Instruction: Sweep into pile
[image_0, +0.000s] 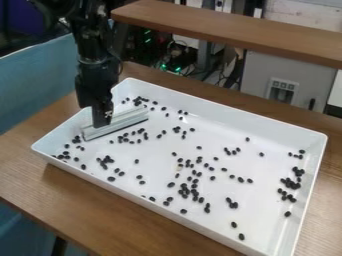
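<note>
The black gripper (101, 120) hangs over the left part of the white tray (260, 122), shut on a pale grey-green sweeping bar (120, 123). The bar's lower edge is low at the tray floor, slanting from lower left to upper right. Black beans (190, 187) lie scattered over the tray, with loose clusters in the middle, along the right wall and near the left corner. More beans (138, 101) lie behind the bar, and several lie just in front of it.
The tray's raised walls surround the bar and beans. It rests on a brown wooden table (87, 205). A wooden shelf (227, 30) crosses behind, above a grey cabinet (287, 82) and cables. A blue panel (40, 80) stands at the left.
</note>
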